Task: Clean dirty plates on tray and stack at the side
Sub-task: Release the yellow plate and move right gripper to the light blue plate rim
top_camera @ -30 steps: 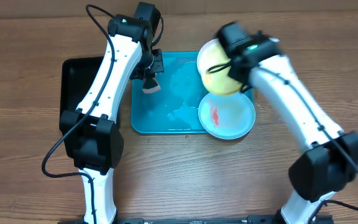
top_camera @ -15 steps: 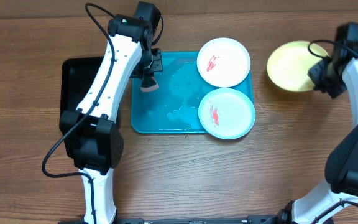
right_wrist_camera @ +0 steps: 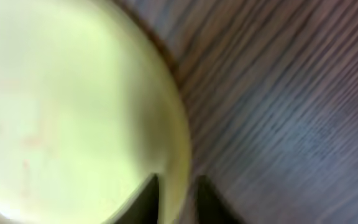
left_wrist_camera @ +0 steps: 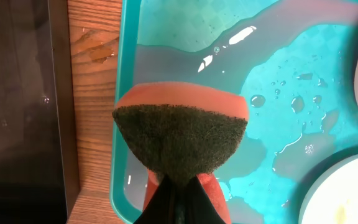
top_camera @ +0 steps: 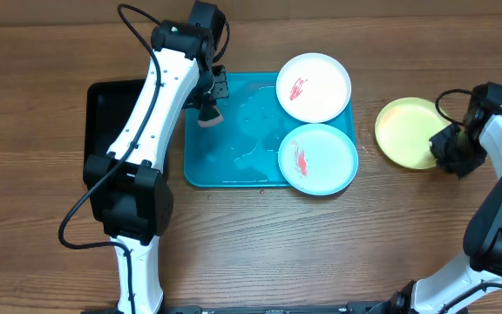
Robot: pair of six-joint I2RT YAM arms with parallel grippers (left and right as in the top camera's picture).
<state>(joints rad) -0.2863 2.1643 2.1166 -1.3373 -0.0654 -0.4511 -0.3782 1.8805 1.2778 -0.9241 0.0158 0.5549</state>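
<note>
The turquoise tray (top_camera: 234,144) is wet and holds a white plate (top_camera: 314,87) at its back right and a pale mint plate (top_camera: 318,159) at its front right, each with a red smear. My left gripper (top_camera: 208,105) hovers over the tray's left part, shut on an orange sponge (left_wrist_camera: 182,134) with a dark scouring face. The yellow-green plate (top_camera: 403,131) lies on the table right of the tray. My right gripper (right_wrist_camera: 178,199) is opening at its rim, one finger on each side; the plate (right_wrist_camera: 73,93) looks free of smears.
A black tray (top_camera: 111,122) lies left of the turquoise tray, with a strip of wood between them (left_wrist_camera: 95,93). Puddles and drops of water (left_wrist_camera: 291,99) cover the tray floor. Bare wooden table surrounds the yellow-green plate.
My right arm has carried the yellow-green plate from above the tray to the table on the right and lowered it. The left arm and sponge have barely moved.
</note>
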